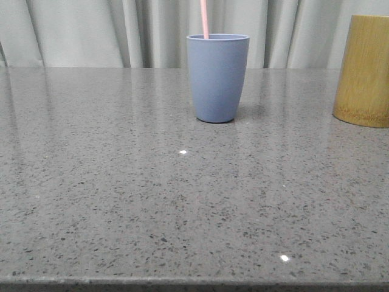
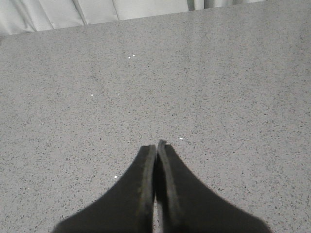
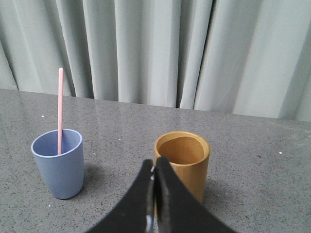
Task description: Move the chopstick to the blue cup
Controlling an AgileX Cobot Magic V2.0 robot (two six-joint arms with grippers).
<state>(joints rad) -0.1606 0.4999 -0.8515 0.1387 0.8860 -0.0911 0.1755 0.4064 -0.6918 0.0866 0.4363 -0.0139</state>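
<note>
1 chopstick [image 3: 60,110] upright in 1 blue cup [image 3: 60,163], 1 bamboo cup [image 3: 182,162] beside (2 grippers, left gripper [image 2: 156,148] and right gripper [image 3: 154,166], both pressed closed, empty)

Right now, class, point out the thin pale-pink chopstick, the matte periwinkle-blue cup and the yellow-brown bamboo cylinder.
Thin pale-pink chopstick [image 3: 60,107]: right wrist view, mid-shaft.
Matte periwinkle-blue cup [image 1: 217,79]: front view, outer wall.
Yellow-brown bamboo cylinder [image 3: 194,179]: right wrist view, outer wall.

We find no readable text, labels, brands, numbers or signs on anything in these three views.
</note>
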